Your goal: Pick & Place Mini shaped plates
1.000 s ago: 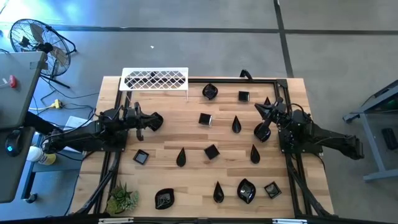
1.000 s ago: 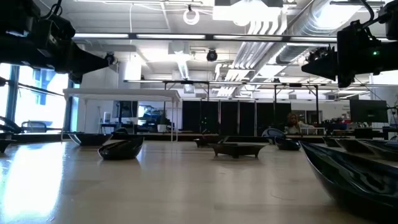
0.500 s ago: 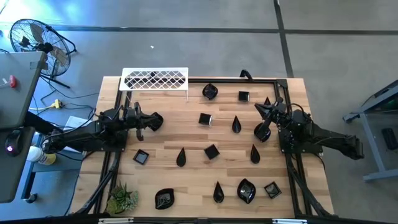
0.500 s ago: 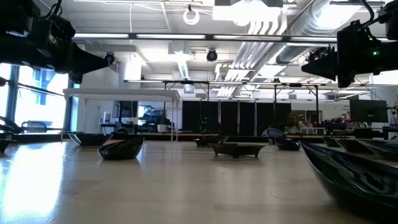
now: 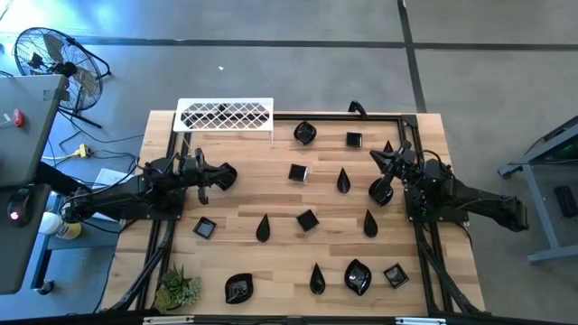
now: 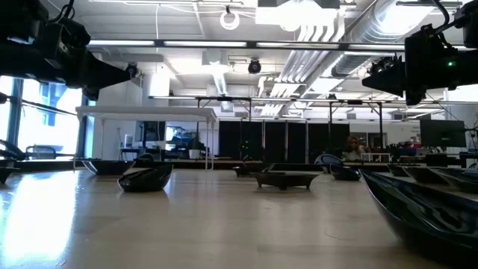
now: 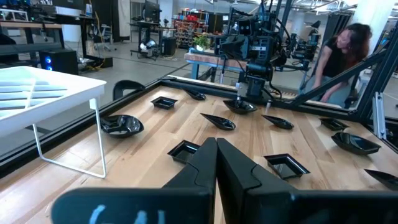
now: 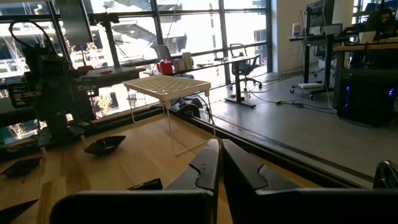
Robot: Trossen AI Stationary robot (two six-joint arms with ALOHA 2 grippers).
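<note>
The mini shaped plates (image 5: 307, 219) are spread over the wooden table (image 5: 244, 190), none of them held. In the high view a leaf-shaped dish (image 5: 305, 134) and a small square dish (image 5: 353, 139) lie near the far edge; a square (image 5: 298, 172) and a teardrop (image 5: 343, 181) sit mid-table. Toward the near edge a leaf dish (image 5: 238, 289), a teardrop (image 5: 317, 279), a larger leaf dish (image 5: 358, 277) and a square (image 5: 395, 274) are seen, with another square (image 5: 204, 227) and teardrops (image 5: 263, 228) in between.

The left gripper (image 5: 226, 176) is held over the left side of the table, just in front of the white lattice wire rack (image 5: 225, 115) — its fingers (image 7: 202, 168) are pressed together with nothing between them. The right gripper (image 5: 380, 191) is held over the right side, beside a teardrop dish (image 5: 369, 223); its fingers (image 8: 208, 165) are likewise closed on nothing.

The rack stands at the far left corner of the table. A small green plant (image 5: 178, 289) is placed at the near left corner. In the left wrist view a person (image 7: 339, 53) is seen leaning behind the table's far side. On the floor beyond the table a fan (image 5: 50, 56) is noted.
</note>
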